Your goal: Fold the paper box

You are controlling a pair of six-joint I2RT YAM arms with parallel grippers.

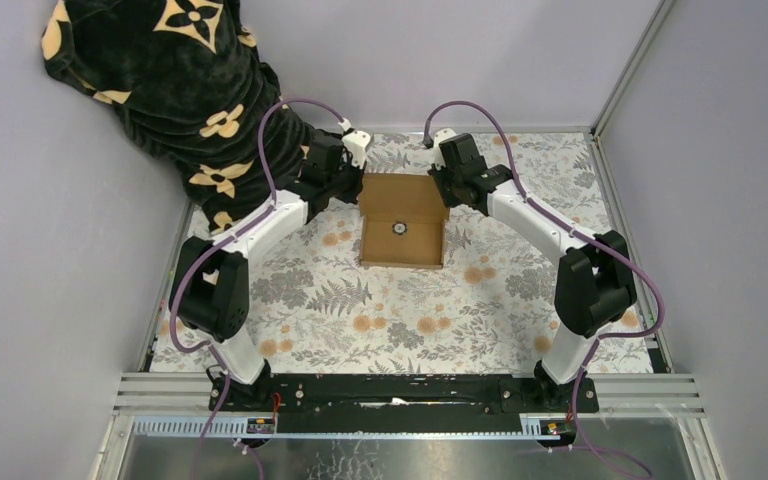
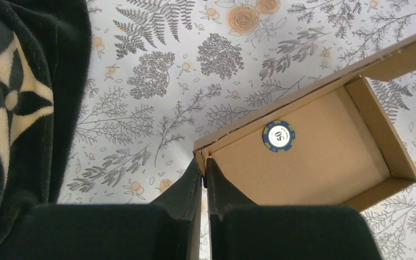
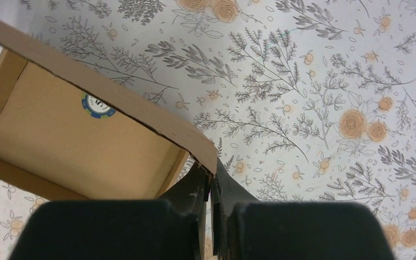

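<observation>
The paper box (image 1: 402,240) sits on the far middle part of the desk (image 1: 340,300), which is covered with a grey floral cloth, and it lies between the two arms. It is partly formed into an open tray: its brown walls stand up around a flat floor, and the top is open. A round blue-and-white chip (image 1: 398,228) lies on that floor, near the middle. The left gripper (image 1: 358,188) is at the box's far left corner. Its wrist view shows the left gripper (image 2: 203,169) pressed nearly together on the thin cardboard wall, one finger inside the box and one outside. The right gripper (image 1: 447,190) is at the far right corner. Its wrist view shows the right gripper (image 3: 212,176) likewise pinching the edge of the wall at that corner. At the far left of the desk, a black garment with a cream flower pattern (image 1: 160,80) leans in just beside the left arm.
</observation>
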